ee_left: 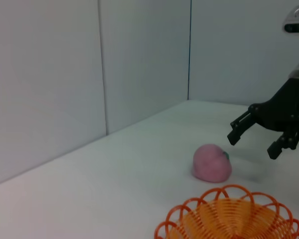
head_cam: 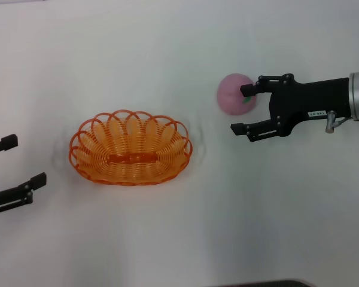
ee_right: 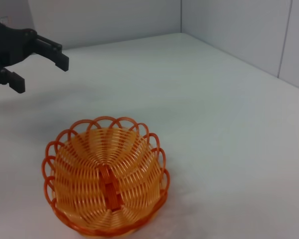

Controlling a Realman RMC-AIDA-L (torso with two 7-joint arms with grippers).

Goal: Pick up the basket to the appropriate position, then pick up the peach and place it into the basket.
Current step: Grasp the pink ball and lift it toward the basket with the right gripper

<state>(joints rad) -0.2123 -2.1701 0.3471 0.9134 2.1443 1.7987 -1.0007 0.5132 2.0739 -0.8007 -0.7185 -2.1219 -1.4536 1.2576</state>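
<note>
The orange basket (head_cam: 130, 148) sits on the white table, left of centre, and is empty. It also shows in the left wrist view (ee_left: 231, 216) and the right wrist view (ee_right: 105, 179). The pink peach (head_cam: 233, 94) lies on the table to the basket's right and farther back; it also shows in the left wrist view (ee_left: 212, 163). My right gripper (head_cam: 242, 109) is open and empty, just right of the peach. Its far finger overlaps the peach's edge in the head view, but the left wrist view shows this gripper (ee_left: 252, 146) raised and apart from the peach. My left gripper (head_cam: 25, 160) is open and empty left of the basket, and shows in the right wrist view (ee_right: 40, 74).
White walls (ee_left: 50, 84) enclose the table behind the peach, with a corner seam (ee_left: 190, 50). A dark strip (head_cam: 257, 283) marks the table's near edge.
</note>
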